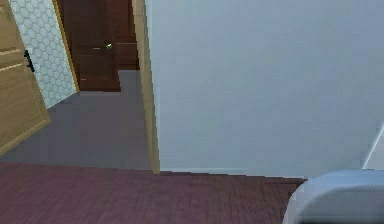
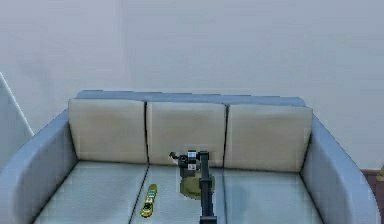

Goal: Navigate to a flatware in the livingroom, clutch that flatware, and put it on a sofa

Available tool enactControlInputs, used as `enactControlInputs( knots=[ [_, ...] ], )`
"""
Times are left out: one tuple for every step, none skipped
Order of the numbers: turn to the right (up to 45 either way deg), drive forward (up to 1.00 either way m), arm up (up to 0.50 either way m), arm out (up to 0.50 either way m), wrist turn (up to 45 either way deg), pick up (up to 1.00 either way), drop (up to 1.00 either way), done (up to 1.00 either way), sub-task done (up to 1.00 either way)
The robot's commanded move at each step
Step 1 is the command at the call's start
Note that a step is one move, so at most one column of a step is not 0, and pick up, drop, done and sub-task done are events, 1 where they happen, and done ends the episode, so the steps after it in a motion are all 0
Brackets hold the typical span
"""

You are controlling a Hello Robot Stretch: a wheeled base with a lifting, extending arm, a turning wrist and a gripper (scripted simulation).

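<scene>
We judge the step in hand to be the putting-down on the sofa point(image 2: 110, 130). The tool point(image 2: 181, 158) stands at the far end of the arm point(image 2: 205, 190), over the middle seat cushion and in front of the middle back cushion. We cannot tell how its fingers stand, nor whether it holds anything, because an olive blob point(image 2: 188, 186), which we take for the flatware, lies on the seat right at it, just nearer to us than the fingers. A slim yellow-green piece, which looks like a remote control point(image 2: 150, 200), lies flat on the seat. It is a little to the left of the tool, nearer the robot than the fingertips, and apart from the arm. Its long axis runs almost parallel to the arm, and its far end leans slightly toward the tool. To do the step well, we should make sure the flatware rests wholly on the cushion, away from the front edge. Any withdrawal should go straight back along the arm's own line, so the arm passes beside the remote control rather than across it. We should also avoid swinging left, where the arm could nudge the remote control.
</scene>
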Motion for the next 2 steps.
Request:
enactControlInputs(
  knots=[
    [0.0, 0.0, 0.1, 0.0, 0.0, 0.0, 0.0, 0.0, 0.0],
    [0.0, 0.0, 0.0, -0.08, 0.0, 0.0, 0.0, 0.0, 0.0]
  ],
)
